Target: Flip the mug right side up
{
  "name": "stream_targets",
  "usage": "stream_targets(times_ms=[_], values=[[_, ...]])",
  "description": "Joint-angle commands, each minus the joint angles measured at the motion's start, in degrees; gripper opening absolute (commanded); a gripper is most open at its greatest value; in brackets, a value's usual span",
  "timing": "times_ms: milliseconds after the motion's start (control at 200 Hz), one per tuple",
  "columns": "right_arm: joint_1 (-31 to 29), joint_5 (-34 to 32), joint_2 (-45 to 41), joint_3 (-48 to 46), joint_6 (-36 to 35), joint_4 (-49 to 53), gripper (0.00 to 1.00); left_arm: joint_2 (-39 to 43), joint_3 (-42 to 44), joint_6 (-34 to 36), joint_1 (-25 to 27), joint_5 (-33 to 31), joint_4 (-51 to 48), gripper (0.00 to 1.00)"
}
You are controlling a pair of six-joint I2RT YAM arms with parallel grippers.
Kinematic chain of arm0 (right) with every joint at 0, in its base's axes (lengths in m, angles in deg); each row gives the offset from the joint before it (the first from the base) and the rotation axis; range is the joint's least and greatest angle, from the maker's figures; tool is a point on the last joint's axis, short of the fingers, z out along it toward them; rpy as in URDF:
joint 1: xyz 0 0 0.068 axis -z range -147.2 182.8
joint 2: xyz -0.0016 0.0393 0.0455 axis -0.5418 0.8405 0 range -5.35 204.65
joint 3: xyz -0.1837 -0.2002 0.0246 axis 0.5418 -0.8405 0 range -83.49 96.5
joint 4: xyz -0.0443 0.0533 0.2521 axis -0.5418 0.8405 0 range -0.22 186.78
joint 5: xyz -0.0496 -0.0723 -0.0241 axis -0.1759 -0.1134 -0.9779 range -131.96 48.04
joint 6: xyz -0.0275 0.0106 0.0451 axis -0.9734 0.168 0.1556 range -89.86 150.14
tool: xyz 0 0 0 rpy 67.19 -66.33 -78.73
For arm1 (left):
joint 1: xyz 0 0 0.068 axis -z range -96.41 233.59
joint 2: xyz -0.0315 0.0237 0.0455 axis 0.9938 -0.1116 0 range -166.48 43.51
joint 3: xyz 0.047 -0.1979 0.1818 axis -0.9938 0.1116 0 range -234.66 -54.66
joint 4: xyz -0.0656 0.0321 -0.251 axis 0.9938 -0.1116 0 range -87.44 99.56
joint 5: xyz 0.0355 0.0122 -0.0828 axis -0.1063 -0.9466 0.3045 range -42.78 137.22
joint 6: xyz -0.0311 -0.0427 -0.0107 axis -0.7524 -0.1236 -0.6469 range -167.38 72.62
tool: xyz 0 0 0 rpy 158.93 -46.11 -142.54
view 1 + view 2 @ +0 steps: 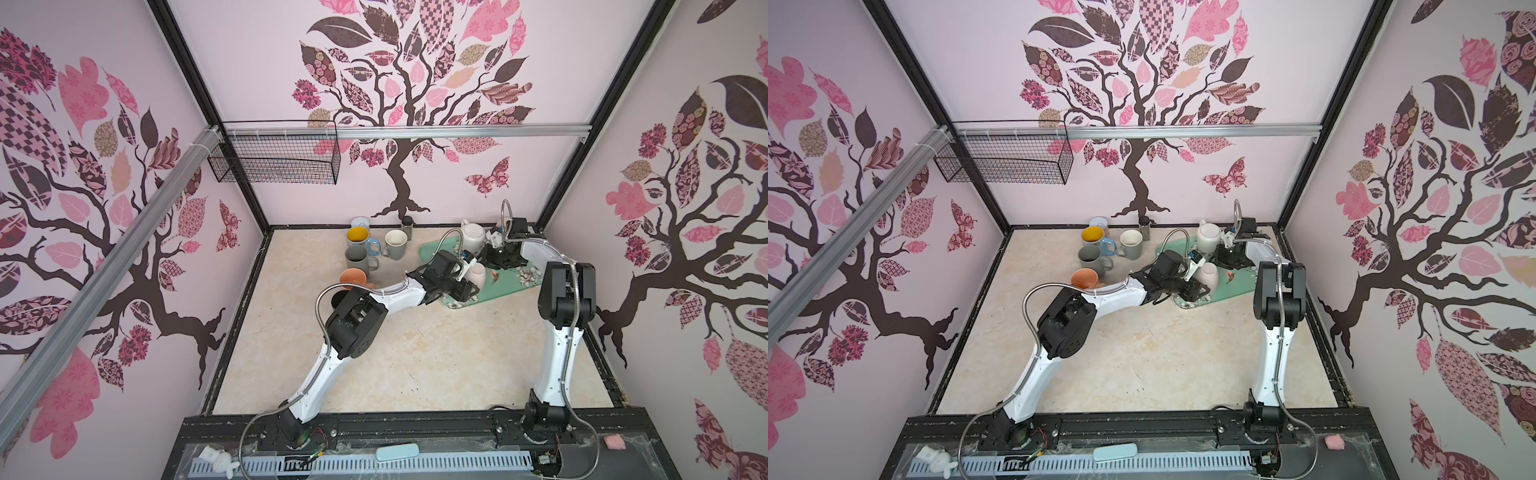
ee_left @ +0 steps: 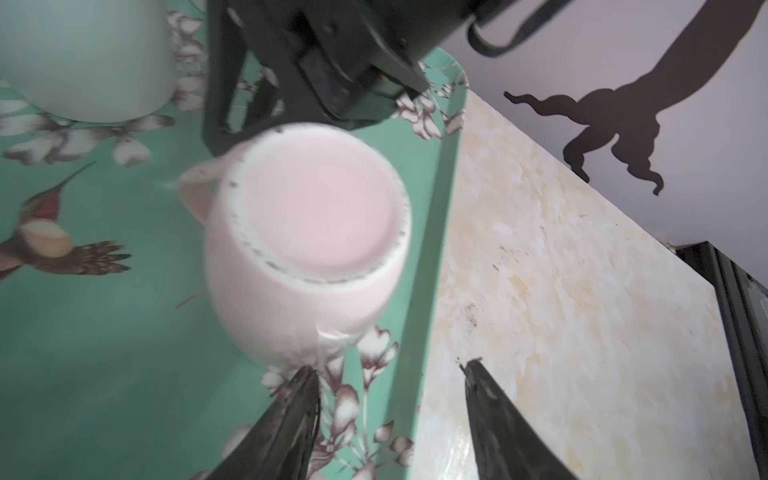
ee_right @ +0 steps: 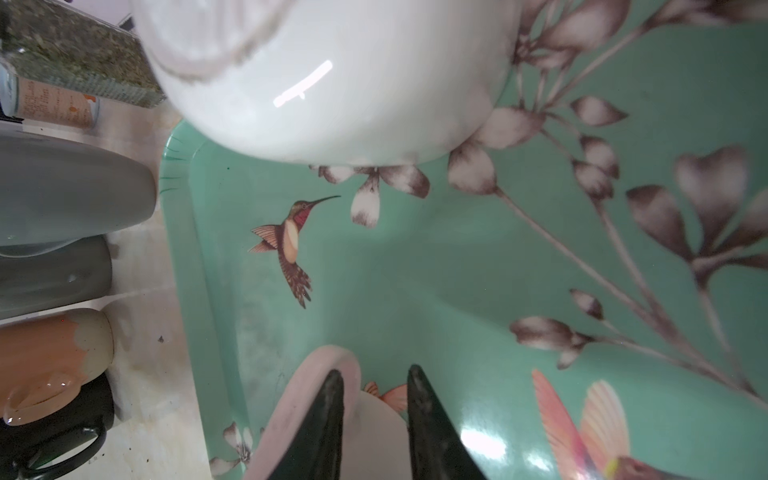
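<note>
At the left of the marbled surface (image 1: 415, 353), a cluster of upright mugs (image 1: 356, 257) is standing near the back wall, with a small spice jar (image 1: 407, 226) just beside them. Further right, the left gripper (image 2: 390, 368) is hovering at the near edge of the teal tray (image 1: 498, 286). Its jaws are standing wide apart and holding nothing. One finger is hanging over the tray just beside the pink mug (image 2: 307, 249), the other over the bare surface. The mug is sitting upside down on the tray (its flat base is facing up). A white teapot (image 1: 473, 235) is resting on the tray behind it. The right gripper (image 3: 374, 372) is reaching down at the mug's far side. Its fingers are drawn near together around a pink part of the mug, and I cannot tell whether they are pinching it.
</note>
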Motion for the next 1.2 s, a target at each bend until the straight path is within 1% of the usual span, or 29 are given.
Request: stream_targets(times_ms=[0,90,265,370,470,585,740,830,930,1035,1085,1195], values=[[-0.27,-0.07,-4.81,-3.33,-0.15,2.49,0.29,1.01,0.38,-1.71,-0.65,-1.79,2.27,0.59],[-0.37,0.38,-7.42,-7.33,0.14,0.68,0.28,0.65,-0.18,-1.61,-1.06,-2.67,1.63,0.59],[-0.36,-1.37,-11.55,-13.36,0.92,-0.78,0.27,-0.68,-2.66,-1.18,-1.94,-4.22,0.06,0.6],[-0.41,-0.22,-14.01,-16.86,2.0,-2.84,0.27,-1.14,-3.76,-0.59,-3.25,-4.06,-0.91,0.6],[-0.36,1.32,-15.72,-19.43,2.95,-5.06,0.26,-0.25,-2.85,0.41,-4.91,-4.11,-1.78,0.6],[-0.4,1.12,-16.82,-19.34,3.74,-5.86,0.26,2.38,1.3,1.2,-7.1,-4.88,-0.84,0.59],[-0.46,-0.99,-16.62,-15.44,6.13,-8.44,0.27,6.21,7.69,1.86,-9.04,-5.32,1.5,0.58],[-0.78,-1.29,-15.45,-13.12,7.63,-11.45,0.27,7.82,10.16,1.83,-8.72,-3.37,2.52,0.56],[-1.68,-2.52,-12.65,-8.43,6.74,-11.68,0.27,9.46,13.15,1.16,-6.87,-1.89,5.19,0.54],[-2.21,0.91,-8.44,-2.3,5.07,-11.28,0.26,10.28,15.19,0.69,-3.78,-0.92,8.93,0.52],[-2.64,3.55,-5.73,1.24,3.67,-10.34,0.26,9.86,14.92,0.26,-2.25,-0.59,10.01,0.52],[-4.71,6.59,0.72,11.05,-1.69,-3.41,0.24,7.01,11.4,-1.79,0.21,-0.34,10.93,0.51]])
